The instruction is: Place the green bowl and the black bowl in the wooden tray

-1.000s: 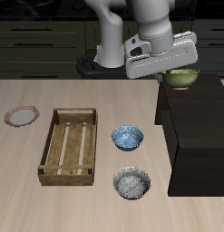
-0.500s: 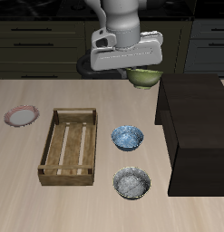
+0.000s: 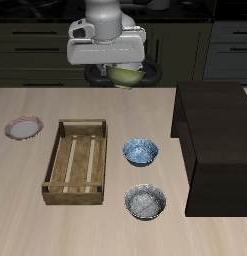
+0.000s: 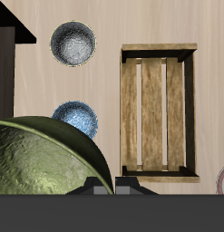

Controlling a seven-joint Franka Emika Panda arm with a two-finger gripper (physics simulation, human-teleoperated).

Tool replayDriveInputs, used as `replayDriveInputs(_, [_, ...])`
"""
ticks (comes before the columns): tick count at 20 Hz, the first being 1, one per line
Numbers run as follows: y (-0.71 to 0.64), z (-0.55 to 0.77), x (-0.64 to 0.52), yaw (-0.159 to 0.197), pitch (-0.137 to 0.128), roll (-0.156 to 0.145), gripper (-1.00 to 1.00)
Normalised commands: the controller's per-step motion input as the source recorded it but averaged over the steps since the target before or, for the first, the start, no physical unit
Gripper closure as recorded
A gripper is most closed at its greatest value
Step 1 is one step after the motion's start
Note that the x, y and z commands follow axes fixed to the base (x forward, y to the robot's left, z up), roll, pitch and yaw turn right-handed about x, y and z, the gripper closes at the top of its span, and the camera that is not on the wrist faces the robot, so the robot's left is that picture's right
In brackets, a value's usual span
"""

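Green bowl (image 3: 126, 75) carried sideways toward wooden tray (image 3: 75, 160), gripped beneath the hand (image 3: 119, 68), airborne

Even, bright, sharp renders; soft faint shadows.

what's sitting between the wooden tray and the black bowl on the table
Nothing: bare tabletop separates the wooden tray from the black bowl; the blue bowl sits farther back. The exterior view shows it.

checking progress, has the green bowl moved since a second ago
Yes. The green bowl, held in the gripper, has travelled from above the dark cabinet toward the wooden tray.
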Motion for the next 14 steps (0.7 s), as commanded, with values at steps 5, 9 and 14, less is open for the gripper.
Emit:
replayDriveInputs(5, [-0.28,0.01,-0.13,0.047,-0.026,0.030,1.00])
replayDriveInputs(9, [-0.47,0.06,-0.05,0.011,-0.025,-0.034,1.00])
replayDriveInputs(14, [-0.35,0.02,-0.05,-0.020,-0.004,-0.037,1.00])
